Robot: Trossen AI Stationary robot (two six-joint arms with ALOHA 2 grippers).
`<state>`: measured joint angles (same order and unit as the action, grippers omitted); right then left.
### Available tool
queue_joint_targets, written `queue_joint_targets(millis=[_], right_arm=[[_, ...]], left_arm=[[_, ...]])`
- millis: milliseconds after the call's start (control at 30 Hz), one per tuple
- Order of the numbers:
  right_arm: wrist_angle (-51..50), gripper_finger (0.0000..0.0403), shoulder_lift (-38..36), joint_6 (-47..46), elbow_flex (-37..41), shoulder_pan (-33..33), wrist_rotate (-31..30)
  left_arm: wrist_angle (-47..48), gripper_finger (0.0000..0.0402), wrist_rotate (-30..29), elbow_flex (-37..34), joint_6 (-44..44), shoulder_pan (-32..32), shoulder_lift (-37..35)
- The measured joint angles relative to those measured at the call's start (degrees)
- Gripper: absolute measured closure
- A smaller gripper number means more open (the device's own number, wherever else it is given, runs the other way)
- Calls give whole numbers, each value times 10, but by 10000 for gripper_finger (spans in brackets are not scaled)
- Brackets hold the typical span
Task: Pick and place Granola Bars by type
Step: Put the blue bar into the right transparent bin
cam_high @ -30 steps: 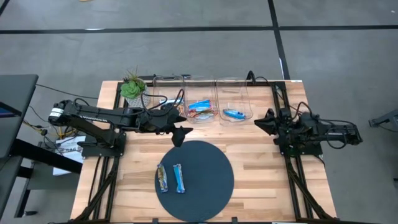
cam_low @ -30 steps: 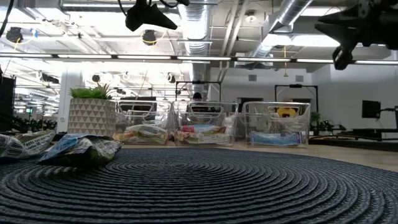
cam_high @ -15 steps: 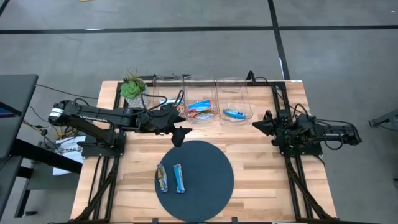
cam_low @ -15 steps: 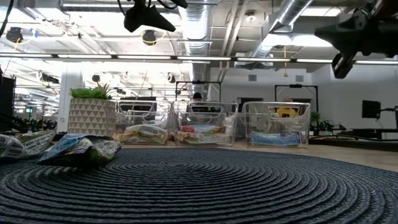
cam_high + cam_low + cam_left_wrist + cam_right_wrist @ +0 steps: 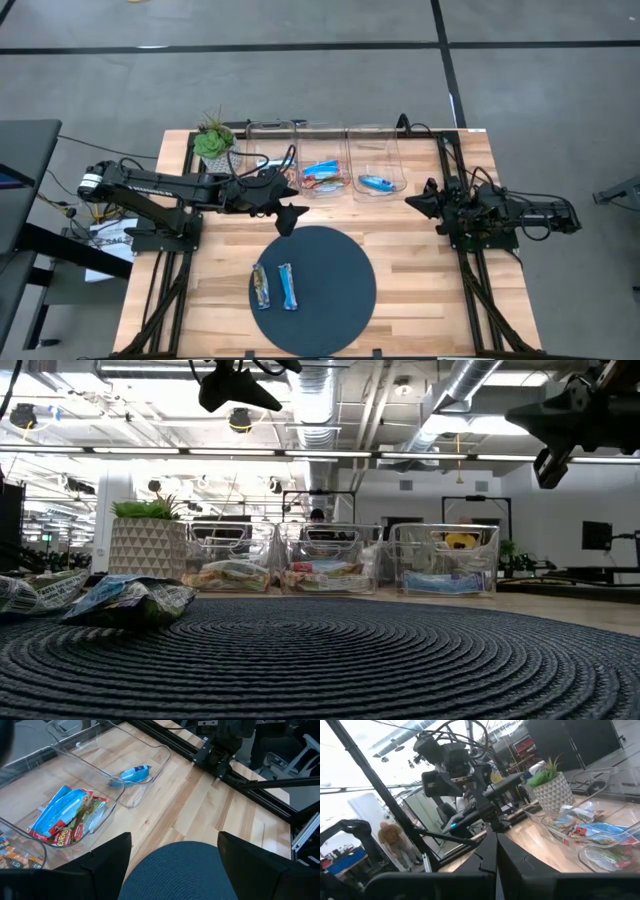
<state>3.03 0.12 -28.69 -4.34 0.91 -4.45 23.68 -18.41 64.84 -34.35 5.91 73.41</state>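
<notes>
Two matte black jointed arms, left arm (image 5: pixel 170 188) at frame left, right arm (image 5: pixel 500 210) at frame right. Black cables loop along links. Silver cap on left arm's base end. Fingers dark, wedge-shaped.

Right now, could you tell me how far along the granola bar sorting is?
Mostly done, it seems: the three clear bins at the table's back already hold bars, including a lone blue bar in the rightmost one. Nothing is in hand: the left gripper hangs open above the round mat's back edge, and the right gripper waits shut near the right edge. Left: two bars on the mat.
</notes>
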Motion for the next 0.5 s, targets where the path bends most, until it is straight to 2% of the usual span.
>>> queue_joint_targets(millis=[233, 367, 500], right_arm=[[2, 402, 0, 1, 1, 0, 0], [65, 402, 0, -14, 39, 0, 0], [57, 402, 1, -14, 39, 2, -2]], left_arm=[[0, 112, 0, 0, -1, 0, 0], [0, 112, 0, 0, -8, 0, 0], [0, 112, 0, 0, -8, 0, 0]])
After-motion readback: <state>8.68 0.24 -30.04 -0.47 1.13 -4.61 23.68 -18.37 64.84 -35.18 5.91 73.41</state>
